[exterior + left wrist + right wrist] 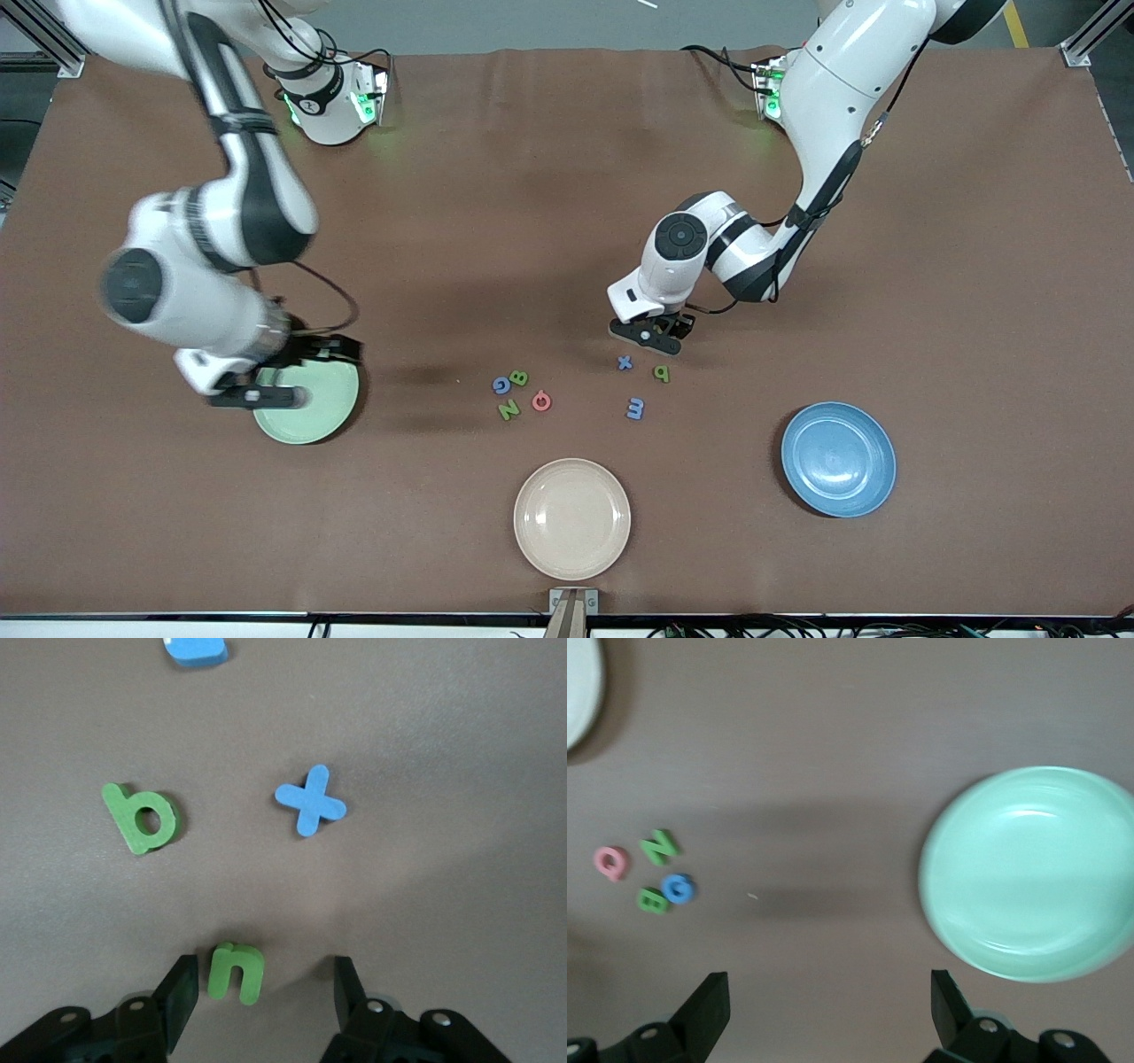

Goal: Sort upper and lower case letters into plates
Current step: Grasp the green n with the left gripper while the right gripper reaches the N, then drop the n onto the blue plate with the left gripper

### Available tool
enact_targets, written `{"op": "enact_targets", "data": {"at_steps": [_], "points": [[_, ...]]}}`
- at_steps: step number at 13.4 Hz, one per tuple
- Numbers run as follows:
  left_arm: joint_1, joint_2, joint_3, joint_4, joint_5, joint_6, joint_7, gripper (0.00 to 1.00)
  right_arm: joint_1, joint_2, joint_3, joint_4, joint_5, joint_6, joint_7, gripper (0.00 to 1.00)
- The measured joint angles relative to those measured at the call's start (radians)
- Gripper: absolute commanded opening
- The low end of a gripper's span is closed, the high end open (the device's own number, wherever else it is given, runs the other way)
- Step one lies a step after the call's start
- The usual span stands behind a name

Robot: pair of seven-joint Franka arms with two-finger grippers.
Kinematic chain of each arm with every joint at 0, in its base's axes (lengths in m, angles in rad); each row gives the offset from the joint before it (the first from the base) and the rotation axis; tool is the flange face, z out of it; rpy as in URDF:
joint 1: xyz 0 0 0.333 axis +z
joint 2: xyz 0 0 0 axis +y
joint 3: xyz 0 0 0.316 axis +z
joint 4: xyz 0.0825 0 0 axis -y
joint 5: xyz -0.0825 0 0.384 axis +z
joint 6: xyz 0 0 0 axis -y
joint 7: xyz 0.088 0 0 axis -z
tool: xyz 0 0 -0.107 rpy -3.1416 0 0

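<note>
1. The left gripper (261, 992) is sitting low at the table with its fingers (180, 992) straddling a small green lowercase n (236, 972). The jaws are partly narrowed; one finger is almost at the letter's side, the other is standing clear of it, so I judge no grip made yet. The letter is lying flat on the brown table (974, 266), hidden under the gripper in the front view.

2. Just past the n, nearer the front camera, the other lowercase pieces are lying flat and apart: a blue x (309, 800), a green b (142, 819) and a blue m (635, 408). The spacing is giving the fingers room to come down on one letter without nudging its neighbours.

3. The blue plate (838, 459) is sitting toward the left arm's end of the table, nearer the front camera than the lowercase group. It is holding nothing. Judgement: it is the likely target for lowercase, being on this arm's side.

4. The right gripper (828, 1010) is hanging wide and empty over the mint green plate (1028, 873), which is sitting at the right arm's end and holding no letters either.

5. The capitals are clustered between the two working zones, touching or nearly so: a blue G (501, 385), a green B (519, 378), a green N (508, 409) and a pink Q (541, 401). The tight packing may make single picks awkward.

6. A cream plate (572, 518) is sitting nearest the front camera, unused.
</note>
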Motion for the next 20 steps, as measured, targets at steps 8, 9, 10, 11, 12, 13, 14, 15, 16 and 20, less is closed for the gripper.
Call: {"op": "enact_targets", "data": {"at_steps": [8, 9, 10, 11, 12, 13, 14, 15, 16, 20], "points": [[0.022, -0.005, 0.002, 0.020, 0.001, 0.001, 0.006, 0.01, 0.211, 0.295, -0.005, 0.188, -0.052, 0.182, 0.095, 0.68], [0.048, -0.018, 0.003, 0.028, 0.001, 0.001, 0.020, 0.01, 0.215, 0.318, -0.005, 0.203, -0.095, 0.203, 0.094, 0.68], [0.087, -0.038, 0.004, 0.037, 0.001, 0.001, 0.053, 0.02, 0.217, 0.340, -0.005, 0.209, -0.134, 0.227, 0.094, 0.68], [0.137, -0.062, 0.005, 0.043, 0.001, 0.001, 0.097, 0.02, 0.218, 0.361, -0.005, 0.211, -0.153, 0.257, 0.094, 0.68], [0.191, -0.086, 0.005, 0.047, 0.001, 0.000, 0.132, 0.02, 0.221, 0.380, -0.005, 0.212, -0.159, 0.284, 0.094, 0.68], [0.243, -0.104, 0.005, 0.050, 0.001, -0.001, 0.158, 0.02, 0.225, 0.396, -0.005, 0.216, -0.162, 0.305, 0.094, 0.68], [0.289, -0.115, 0.005, 0.052, 0.001, -0.001, 0.181, 0.02, 0.228, 0.409, -0.005, 0.224, -0.163, 0.315, 0.097, 0.68], [0.327, -0.117, 0.005, 0.054, 0.001, -0.001, 0.206, 0.02, 0.232, 0.419, -0.005, 0.235, -0.163, 0.317, 0.105, 0.68], [0.361, -0.114, 0.006, 0.058, 0.001, -0.001, 0.232, 0.02, 0.236, 0.425, -0.005, 0.245, -0.163, 0.317, 0.112, 0.68], [0.449, -0.067, 0.013, 0.103, 0.001, -0.001, 0.298, 0.10, 0.255, 0.447, -0.005, 0.271, -0.163, 0.334, 0.138, 0.68]]}}
